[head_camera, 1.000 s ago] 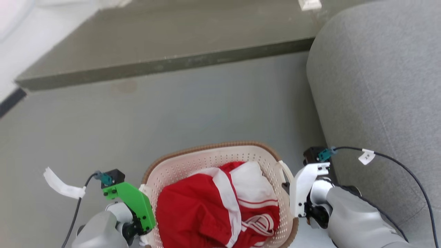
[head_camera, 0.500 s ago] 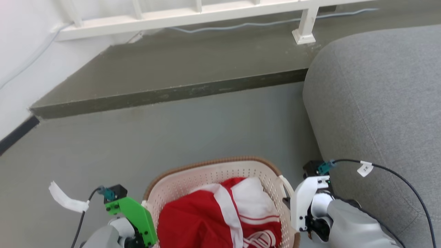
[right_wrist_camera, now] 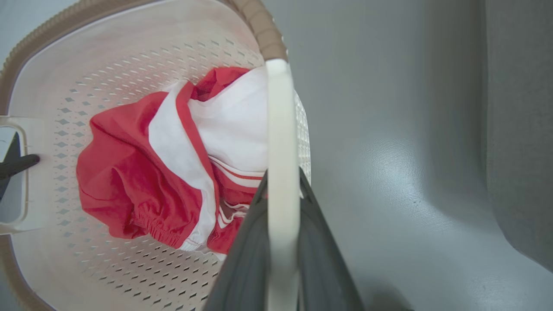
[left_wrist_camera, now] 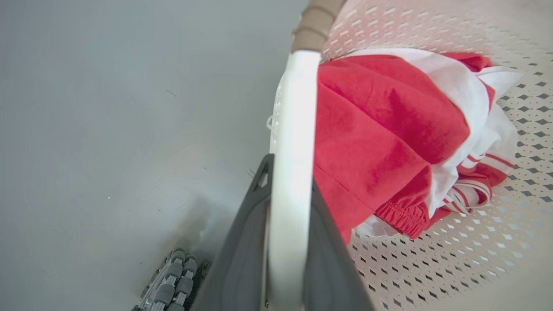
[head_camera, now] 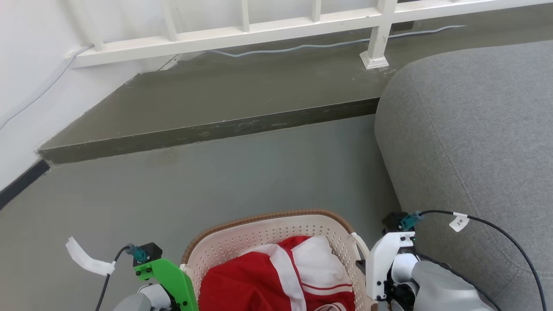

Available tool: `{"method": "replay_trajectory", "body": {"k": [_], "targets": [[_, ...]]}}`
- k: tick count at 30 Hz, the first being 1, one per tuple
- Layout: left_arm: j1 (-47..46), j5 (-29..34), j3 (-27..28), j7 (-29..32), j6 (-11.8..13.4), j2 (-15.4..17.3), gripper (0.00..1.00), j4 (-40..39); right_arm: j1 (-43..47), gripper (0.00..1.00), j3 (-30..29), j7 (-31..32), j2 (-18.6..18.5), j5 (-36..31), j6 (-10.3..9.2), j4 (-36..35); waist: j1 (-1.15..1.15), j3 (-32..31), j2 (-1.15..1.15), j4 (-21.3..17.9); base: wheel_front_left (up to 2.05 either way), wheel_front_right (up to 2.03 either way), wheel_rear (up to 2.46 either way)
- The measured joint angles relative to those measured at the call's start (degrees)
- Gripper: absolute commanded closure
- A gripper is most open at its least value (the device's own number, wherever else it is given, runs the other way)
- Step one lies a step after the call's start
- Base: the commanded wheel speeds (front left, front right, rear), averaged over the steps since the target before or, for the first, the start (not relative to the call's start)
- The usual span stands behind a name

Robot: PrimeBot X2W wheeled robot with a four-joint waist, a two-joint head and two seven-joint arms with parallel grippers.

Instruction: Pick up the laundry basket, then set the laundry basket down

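The laundry basket (head_camera: pixel 268 218), cream, perforated, with a brown woven-look rim, sits at the bottom centre of the head view and holds a red and white garment (head_camera: pixel 276 280). My left gripper (left_wrist_camera: pixel 287 172) is shut on the white left loop handle (left_wrist_camera: pixel 293 108), under its green mount (head_camera: pixel 166 276). My right gripper (right_wrist_camera: pixel 283 181) is shut on the right loop handle (right_wrist_camera: pixel 281 121), beside its white mount (head_camera: pixel 384 263). The basket wall (right_wrist_camera: pixel 129 56) hangs between both grippers. Grey floor and a shadow show beneath, so the basket looks raised off it.
A grey sofa (head_camera: pixel 466 129) rises close on the right, next to my right arm. Ahead lies a raised dark step (head_camera: pixel 216 95) with a white railing (head_camera: pixel 259 30), a post (head_camera: pixel 373 56) and a cable (head_camera: pixel 302 45). A white wall (head_camera: pixel 26 65) stands at the left.
The head camera has tilted up: railing and wall have come into view and the basket and both arms sit lower in the picture. Both grippers keep their hold on the handles.
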Motion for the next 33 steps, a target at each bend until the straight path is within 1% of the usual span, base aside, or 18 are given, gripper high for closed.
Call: {"method": "replay_trajectory", "body": {"k": [9, 24, 33], "targets": [[-0.01, -0.01, -0.96, 0.43, 0.57, -0.01, 1.00, -0.20, 0.02, 1.00, -0.01, 0.18, 0.04, 0.29, 0.00, 0.29, 0.00, -0.33, 0.00, -0.31, 0.00, 0.00, 0.00], [-0.01, -0.59, -1.63, 0.43, 0.67, -0.02, 1.00, -0.33, 0.01, 1.00, -0.01, 0.18, 0.07, 0.97, -0.01, 0.58, 0.00, -0.28, 0.00, -0.35, 0.00, 0.00, 0.00], [-0.04, -0.66, -1.94, 0.12, 1.34, -0.01, 1.00, -0.62, -0.09, 1.00, 0.19, 0.18, 0.07, 1.19, -0.01, 0.32, 0.00, 0.53, 0.00, -0.50, 0.00, 0.00, 0.00]]}}
